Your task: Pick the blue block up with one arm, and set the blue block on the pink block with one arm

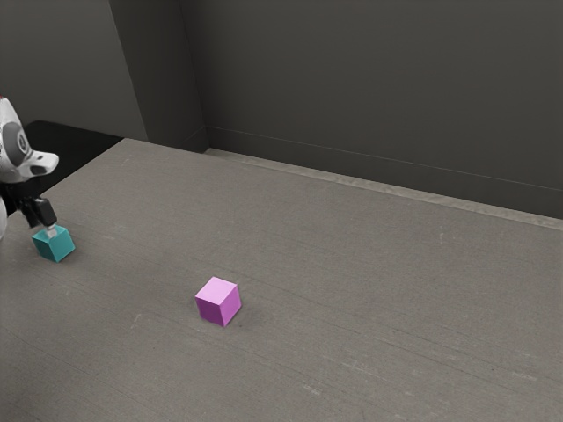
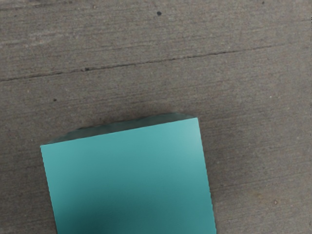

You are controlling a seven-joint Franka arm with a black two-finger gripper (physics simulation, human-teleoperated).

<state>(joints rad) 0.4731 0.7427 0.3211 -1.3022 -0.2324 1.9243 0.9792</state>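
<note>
The gripper (image 1: 46,229) sits low over the blue block (image 1: 54,247), near the tabletop's (image 1: 369,290) edge at the exterior view's left; whether it grips, I cannot tell; grasping seems in hand; next, a straight lift, then carrying to the pink block (image 1: 218,301), well apart.

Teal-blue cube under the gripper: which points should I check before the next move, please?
1. The black gripper sits right over the small teal-blue cube: ok.
2. Grasp on this cube is firm: cannot tell.
3. Cube rests flat on the grey table: ok.
4. Top of the pink cube is free: ok.
5. Table between both cubes is free: ok.
</note>
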